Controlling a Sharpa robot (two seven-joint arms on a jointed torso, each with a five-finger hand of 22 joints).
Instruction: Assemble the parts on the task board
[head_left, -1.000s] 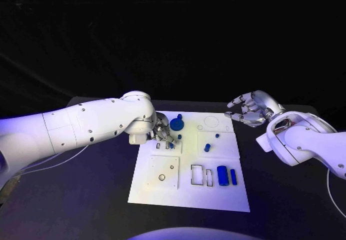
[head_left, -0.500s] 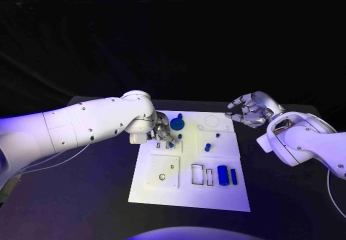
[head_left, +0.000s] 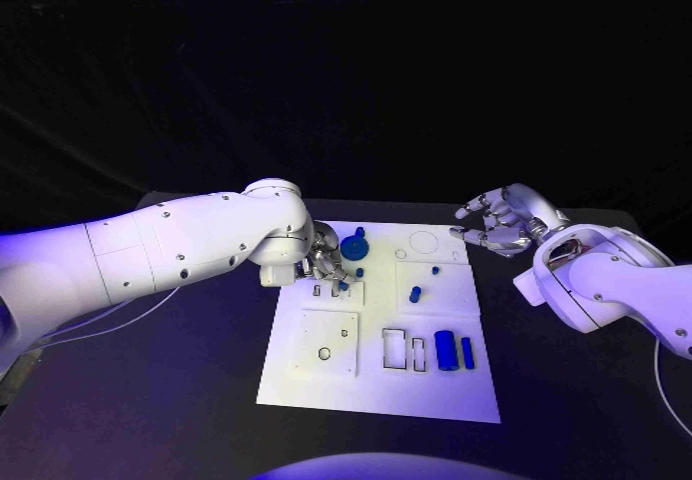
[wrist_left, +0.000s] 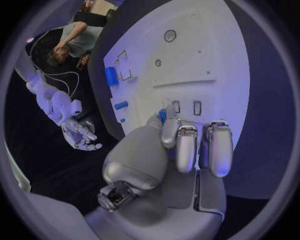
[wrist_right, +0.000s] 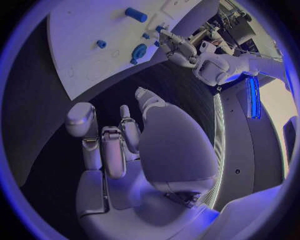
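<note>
Both arms are clad in smooth, rounded white shells dotted with small dark screws, and a thin pale cable trails beside each. The left robot hand (head_left: 326, 266) and right robot hand (head_left: 495, 222) are silver metal, built of blocky segmented fingers and domed palms.

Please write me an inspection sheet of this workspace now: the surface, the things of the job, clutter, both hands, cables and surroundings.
Surface: black table, task board lying in its middle.
Job's things: large blue cylinder and thin blue bar lie side by side on the board's near right part; small blue peg mid-board; blue round part at the far edge; empty rectangular slots beside the cylinder.
Clutter: nothing seen.
Hands: left hand over the board's far left part, fingers pinching a small blue part; right hand raised off the board's far right corner, fingers apart, holding nothing.
Cables: thin white cable under the left arm.
Surroundings: dark backdrop.
</note>
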